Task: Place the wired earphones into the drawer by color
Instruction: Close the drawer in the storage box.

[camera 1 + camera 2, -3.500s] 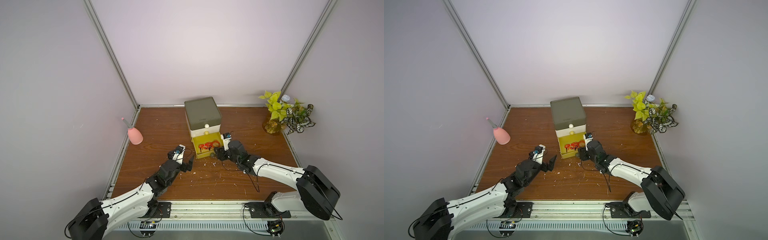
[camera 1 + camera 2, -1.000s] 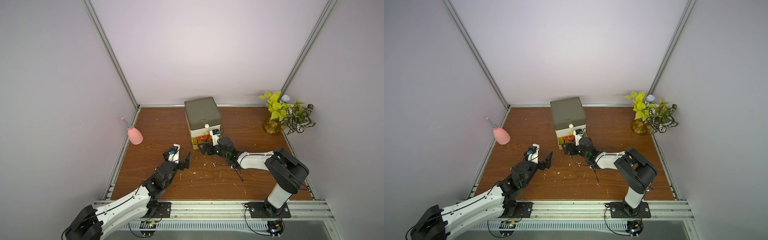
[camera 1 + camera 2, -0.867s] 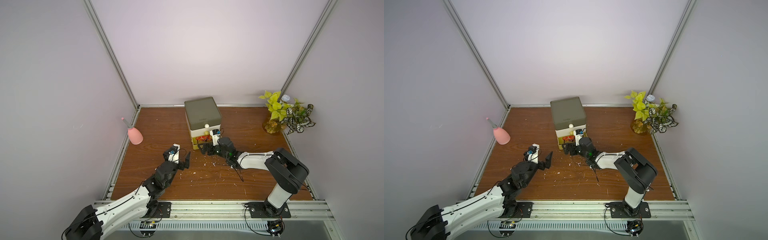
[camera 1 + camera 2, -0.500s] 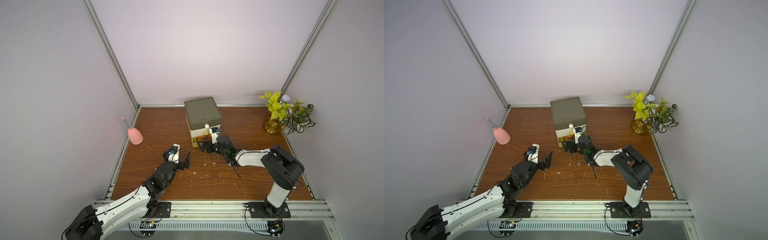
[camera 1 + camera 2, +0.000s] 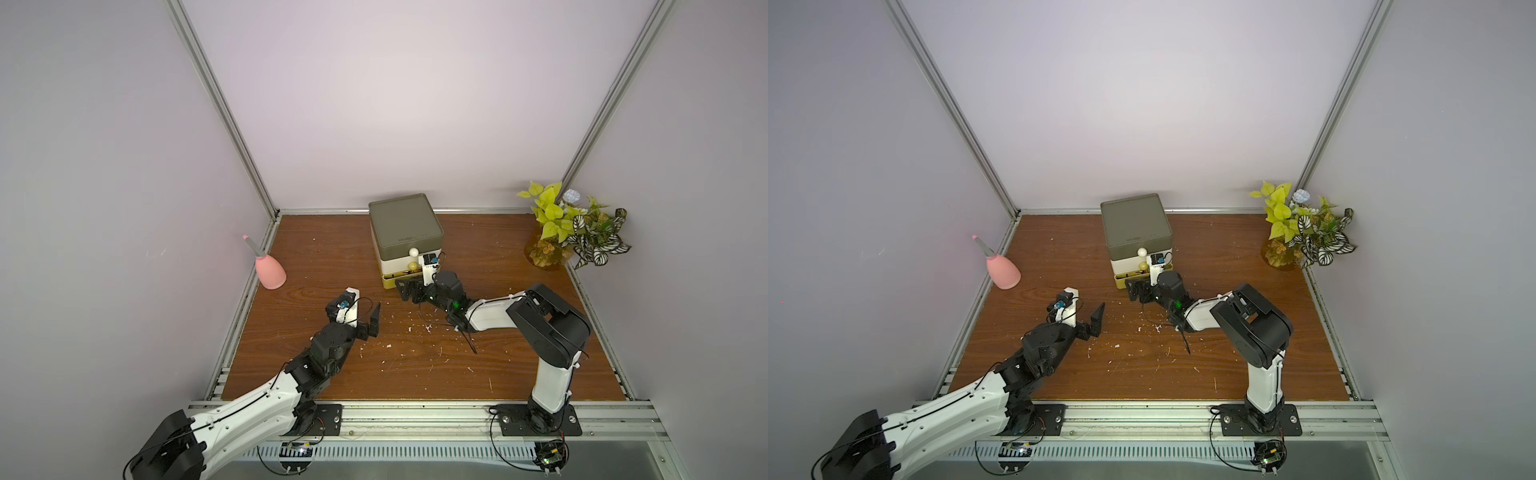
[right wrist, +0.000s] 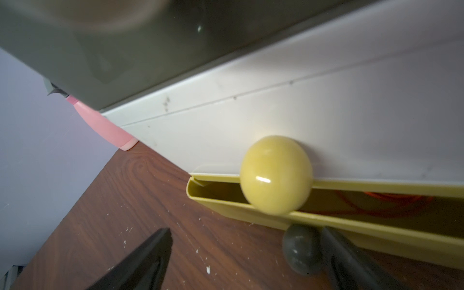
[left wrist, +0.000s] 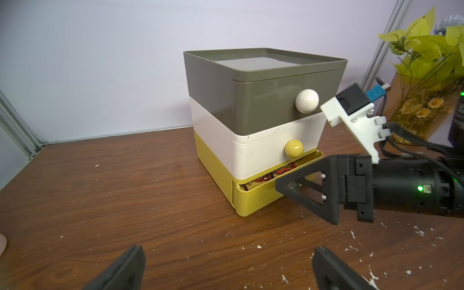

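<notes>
The drawer (image 5: 405, 232) (image 5: 1136, 226) (image 7: 263, 113) stands at the back middle of the table, its olive and cream tiers shut. Its yellow bottom tier (image 7: 258, 198) (image 6: 251, 208) is out by a narrow gap. Red wired earphones (image 7: 283, 172) (image 6: 391, 200) show through that gap. My right gripper (image 5: 409, 291) (image 5: 1138, 293) (image 6: 246, 233) is open, low against the yellow front. The grey knob (image 6: 301, 248) sits between its jaws, close beside one finger (image 6: 351, 258). My left gripper (image 5: 357, 311) (image 5: 1079, 313) (image 7: 228, 253) is open and empty over the bare table, in front and to the left of the box.
A pink bottle (image 5: 270, 272) (image 5: 1003, 270) stands by the left wall. A potted plant (image 5: 573, 232) (image 5: 1304, 232) fills the back right corner. White crumbs (image 5: 415, 328) speckle the wood in front of the box. Walls close in three sides.
My right gripper has moved in toward the box, and the yellow tier has gone from well out to nearly shut. The left arm has drawn back slightly and held still this last second.
</notes>
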